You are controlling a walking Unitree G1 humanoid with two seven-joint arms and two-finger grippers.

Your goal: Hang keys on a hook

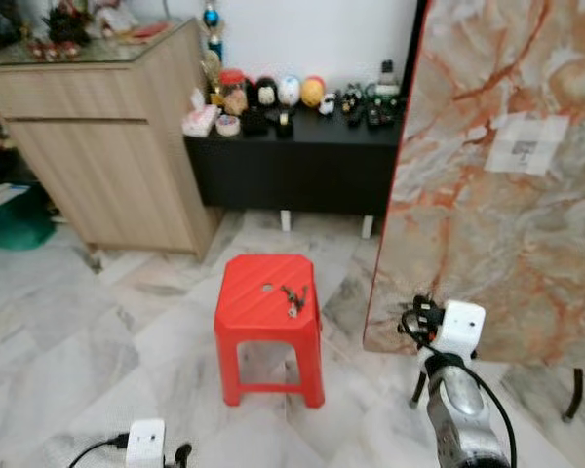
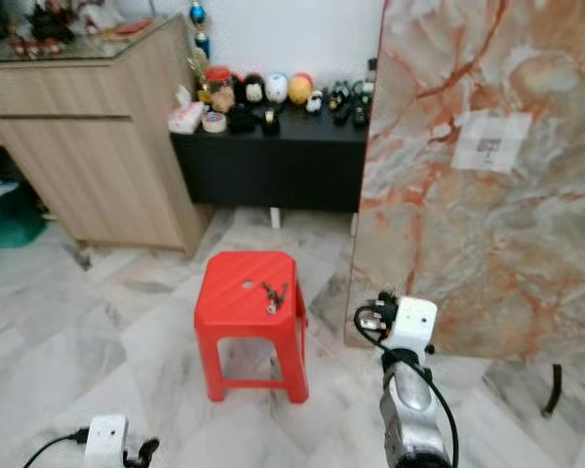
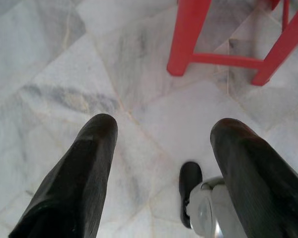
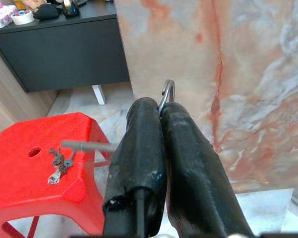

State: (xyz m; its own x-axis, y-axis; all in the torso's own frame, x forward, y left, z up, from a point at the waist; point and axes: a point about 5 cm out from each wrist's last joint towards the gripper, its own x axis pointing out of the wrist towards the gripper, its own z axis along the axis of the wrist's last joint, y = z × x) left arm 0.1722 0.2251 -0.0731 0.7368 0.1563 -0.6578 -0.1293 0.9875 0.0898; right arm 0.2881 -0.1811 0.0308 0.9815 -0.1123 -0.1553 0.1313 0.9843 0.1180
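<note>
Keys [image 1: 292, 298]: a small bunch lying on top of the red plastic stool [image 1: 269, 292], near its centre hole. Right gripper [image 4: 161, 111]: fingers pressed together on a metal hook [image 4: 167, 93], raised beside the marble-patterned panel [image 1: 507, 175]. Left gripper [image 3: 164, 134]: fingers spread wide, well above the marble floor [image 3: 54, 59].

Floor of grey-veined pale marble tile [image 1: 97, 331]; a red plastic stool [image 1: 268, 317] stands on it — behind the stool a low black cabinet [image 1: 292, 171] against a white wall [image 1: 302, 39], left of it a light wood sideboard [image 1: 107, 146], right of it an upright orange-veined marble slab [image 1: 507, 195].
</note>
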